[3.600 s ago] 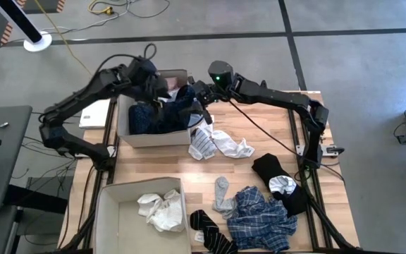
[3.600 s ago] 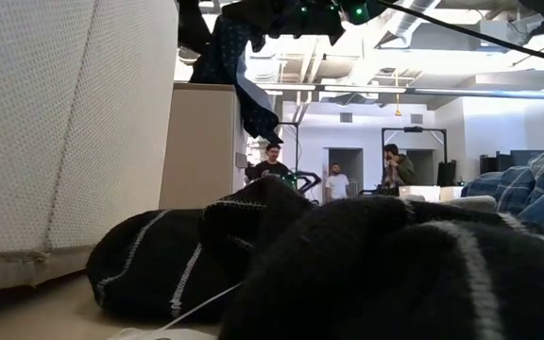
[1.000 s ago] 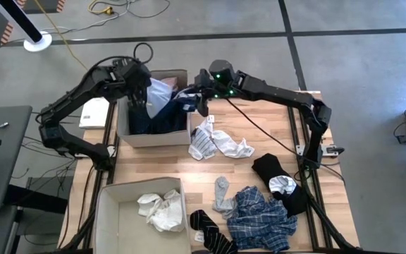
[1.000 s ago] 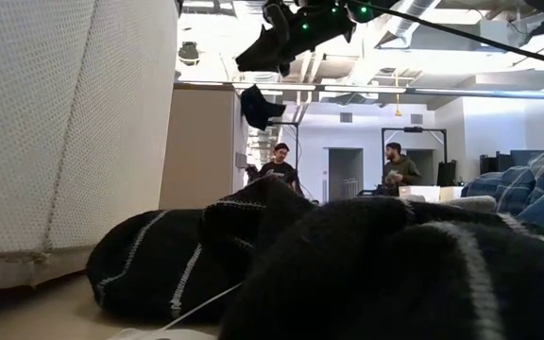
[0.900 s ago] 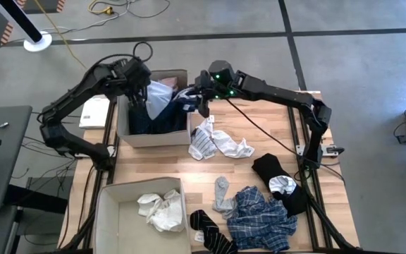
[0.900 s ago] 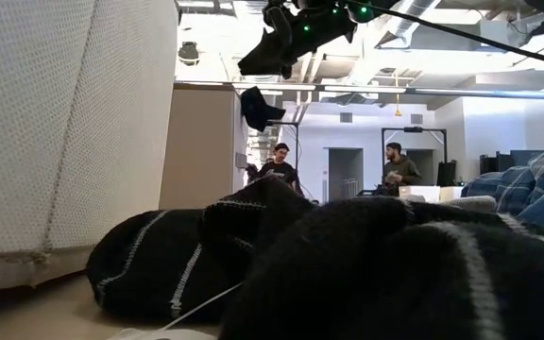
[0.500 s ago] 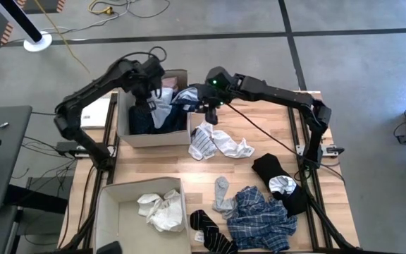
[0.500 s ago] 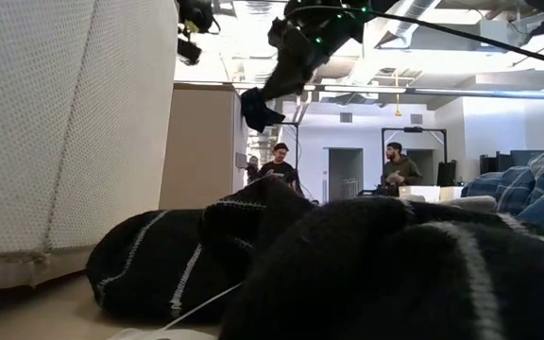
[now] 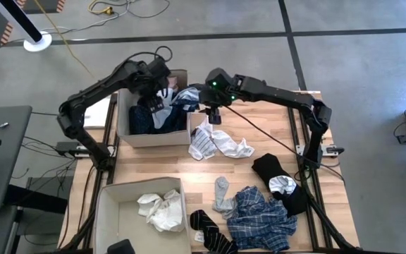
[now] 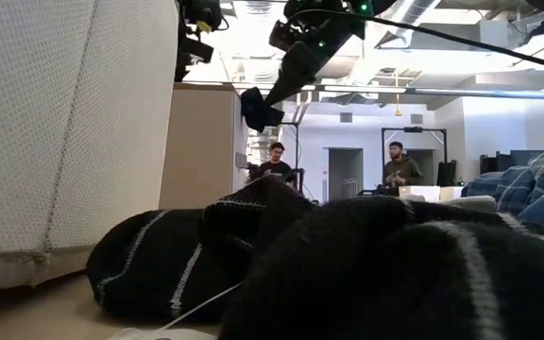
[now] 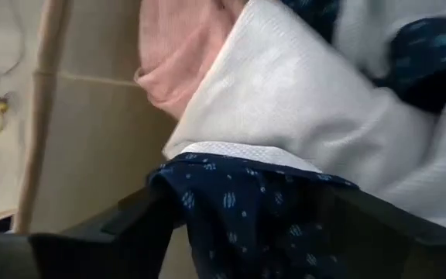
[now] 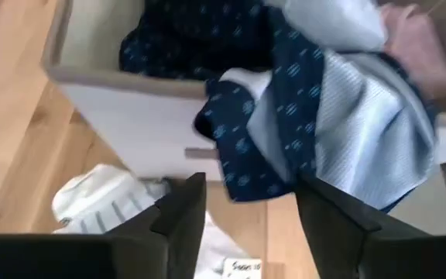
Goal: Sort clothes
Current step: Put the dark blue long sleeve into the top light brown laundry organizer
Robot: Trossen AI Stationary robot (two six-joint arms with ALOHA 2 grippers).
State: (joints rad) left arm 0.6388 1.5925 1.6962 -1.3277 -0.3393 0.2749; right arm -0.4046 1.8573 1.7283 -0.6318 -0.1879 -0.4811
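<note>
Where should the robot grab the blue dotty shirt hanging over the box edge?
Probably the loose flap of the dotted shirt that droops outside the box wall. Coming from the table side suits the right gripper, which is open just above it.

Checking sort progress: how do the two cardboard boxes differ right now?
The far box is piled with navy dotted, white and pink clothes, one navy piece draping over its rim; the near box holds only a white garment. The left gripper is over the far box; none is at the near one. Both are tan and open-topped.
</note>
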